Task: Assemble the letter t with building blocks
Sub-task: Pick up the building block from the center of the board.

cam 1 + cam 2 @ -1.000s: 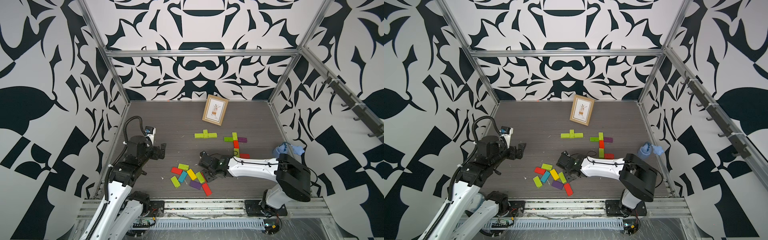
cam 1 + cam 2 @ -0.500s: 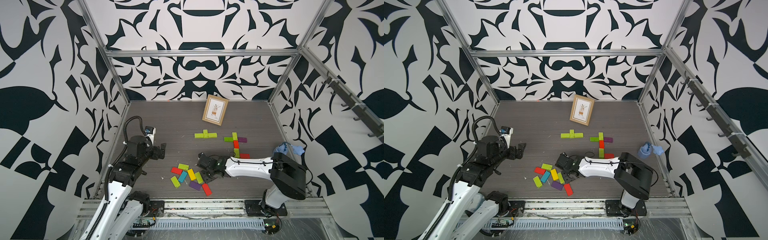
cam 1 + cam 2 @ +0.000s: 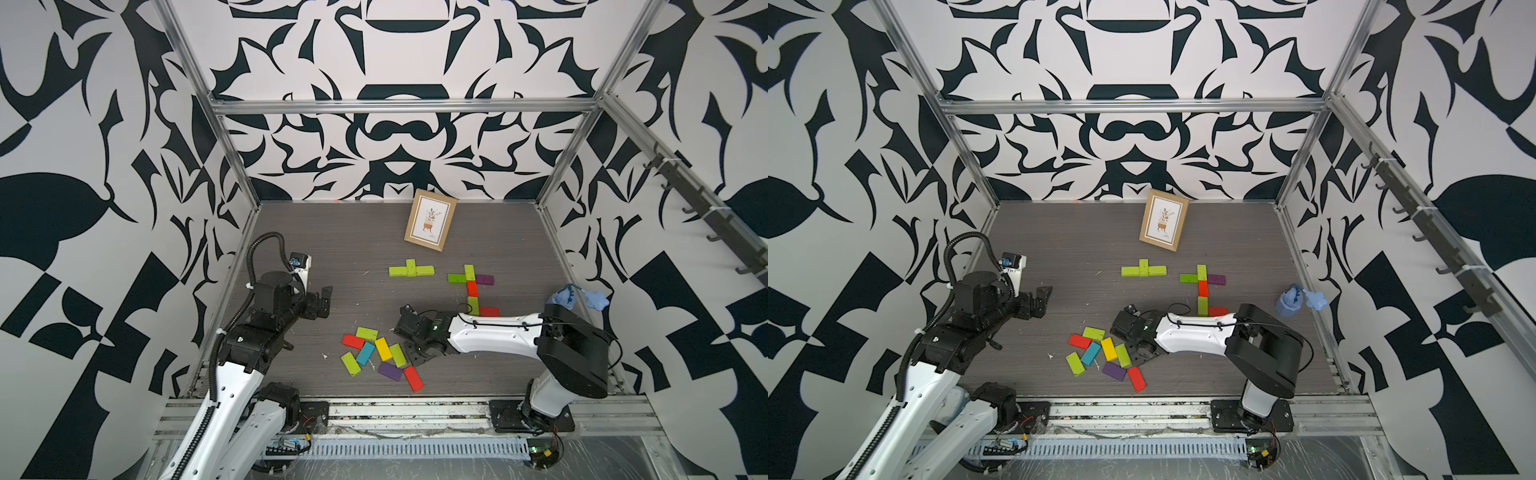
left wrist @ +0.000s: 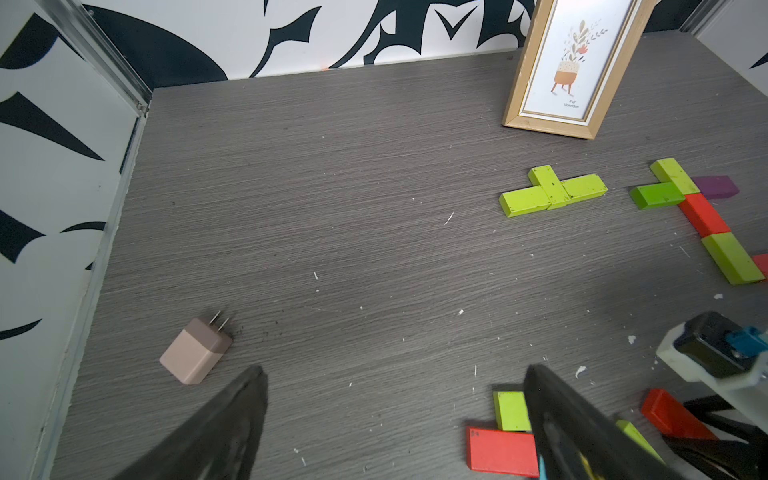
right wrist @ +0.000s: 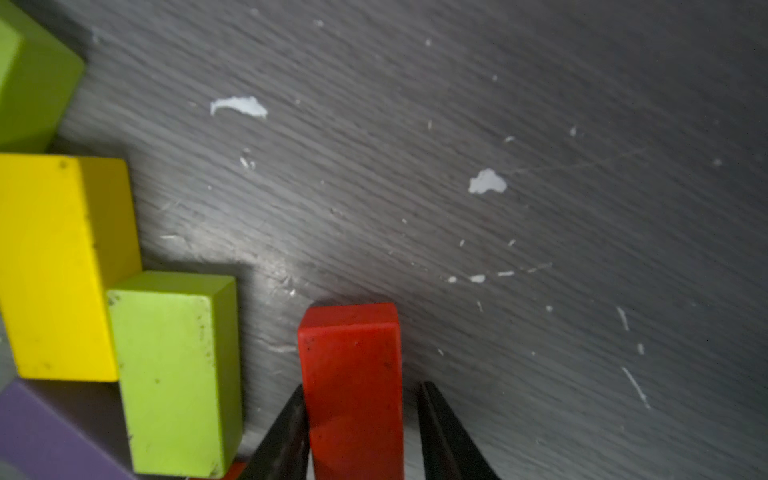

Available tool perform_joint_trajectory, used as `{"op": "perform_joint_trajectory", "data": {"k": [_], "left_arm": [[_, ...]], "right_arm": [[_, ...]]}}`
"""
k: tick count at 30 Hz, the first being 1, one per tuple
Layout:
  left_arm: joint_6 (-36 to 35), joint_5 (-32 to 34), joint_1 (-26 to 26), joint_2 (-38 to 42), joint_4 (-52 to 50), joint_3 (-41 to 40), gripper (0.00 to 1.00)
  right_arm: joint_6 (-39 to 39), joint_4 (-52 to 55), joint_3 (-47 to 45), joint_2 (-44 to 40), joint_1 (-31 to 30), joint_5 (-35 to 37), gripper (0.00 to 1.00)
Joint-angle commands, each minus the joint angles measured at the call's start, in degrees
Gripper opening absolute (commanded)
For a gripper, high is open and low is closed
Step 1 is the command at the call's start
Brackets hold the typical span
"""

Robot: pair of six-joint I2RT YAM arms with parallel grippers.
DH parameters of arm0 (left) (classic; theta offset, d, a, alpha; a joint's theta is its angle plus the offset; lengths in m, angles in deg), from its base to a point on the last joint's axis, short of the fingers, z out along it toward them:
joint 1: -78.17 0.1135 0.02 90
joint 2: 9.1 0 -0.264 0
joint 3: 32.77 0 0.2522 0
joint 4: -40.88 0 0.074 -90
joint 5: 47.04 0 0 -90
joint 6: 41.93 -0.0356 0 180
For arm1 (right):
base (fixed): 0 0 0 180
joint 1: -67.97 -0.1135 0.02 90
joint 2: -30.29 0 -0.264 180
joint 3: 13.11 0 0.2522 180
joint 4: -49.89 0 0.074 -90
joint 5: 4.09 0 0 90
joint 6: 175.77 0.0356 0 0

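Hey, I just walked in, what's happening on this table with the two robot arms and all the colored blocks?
The right gripper is down at the loose pile of blocks. Its fingers stand on either side of a red block, with a gap showing on one side, so it is not yet clamped. The left gripper hangs open and empty above the table. Farther back lie a multicolored t shape and a small lime-green T.

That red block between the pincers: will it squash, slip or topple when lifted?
Probably stiff: the red block shows crisp edges, so it shouldn't squash. Likely light, being small beside the right gripper. Its painted faces look smooth, so it may slip a little; being boxy, it seems unlikely to roll.
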Motion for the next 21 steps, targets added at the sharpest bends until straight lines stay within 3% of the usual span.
{"op": "perform_joint_trajectory", "data": {"k": [1, 5, 8, 9, 14, 18, 21], "left_arm": [[0.51, 0.32, 0.01, 0.25, -0.68, -0.63, 1.00], [0.53, 0.26, 0.03, 0.26, -0.67, -0.61, 1.00], [0.51, 0.19, -0.01, 0.32, -0.68, -0.61, 1.00], [0.54, 0.18, -0.01, 0.35, -0.69, -0.64, 1.00], [0.51, -0.07, -0.01, 0.24, -0.51, -0.59, 1.00], [0.42, -0.21, 0.00, 0.27, -0.56, -0.51, 1.00], [0.39, -0.23, -0.06, 0.36, -0.54, -0.55, 1.00]], "right_arm": [[1.39, 3.43, 0.91, 2.24, -0.30, 3.28, 0.39], [1.68, 4.23, 1.38, 2.16, -0.19, 7.33, 0.27], [0.55, 4.09, 2.41, 0.46, 0.51, 8.77, 0.03], [0.07, 3.53, 2.78, -0.26, 1.15, 8.74, 0.00], [-2.96, 1.30, 4.78, -3.30, 6.04, 6.14, 0.00], [-4.91, 1.51, 7.25, -5.46, 9.22, 8.76, 0.00], [-6.84, -0.02, 8.90, -6.46, 13.24, 4.85, 0.00]]}}
